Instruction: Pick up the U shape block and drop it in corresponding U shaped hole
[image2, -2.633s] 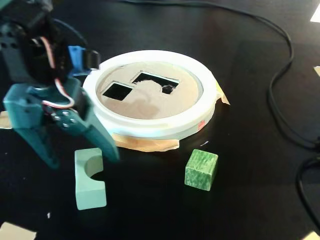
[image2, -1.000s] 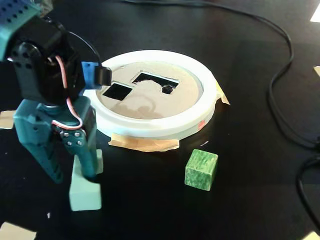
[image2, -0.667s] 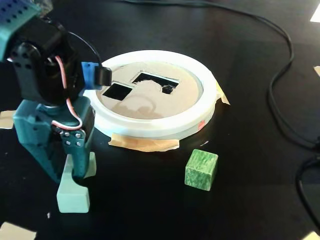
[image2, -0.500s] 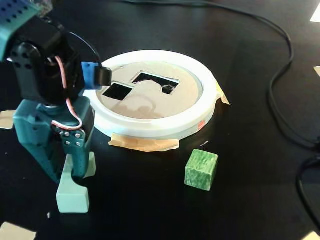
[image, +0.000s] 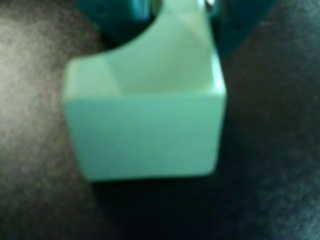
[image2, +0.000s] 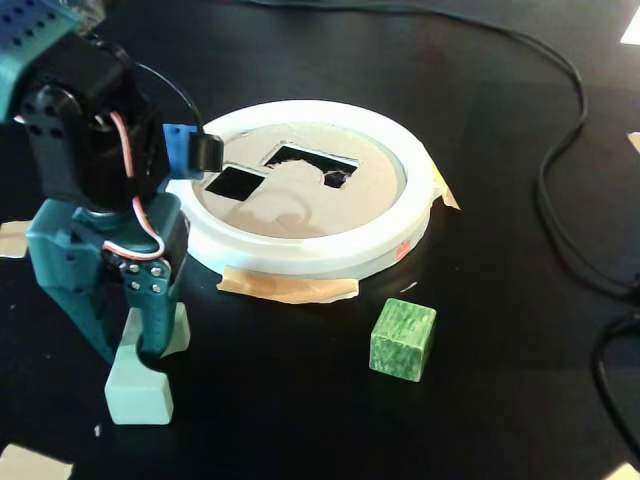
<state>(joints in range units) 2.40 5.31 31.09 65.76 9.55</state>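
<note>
Lower left of the fixed view, tool (image2: 128, 345) clenched on the U shape block (image2: 138, 385) across its notched middle (rigid, light, matte, so grip should hold), block tilted on the black tabletop (image2: 300, 400), well apart from the U shaped hole (image2: 305, 163).

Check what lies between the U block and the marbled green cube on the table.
In the fixed view, only bare black table lies between the U shape block, gripped by the hand, and the green cube.
</note>
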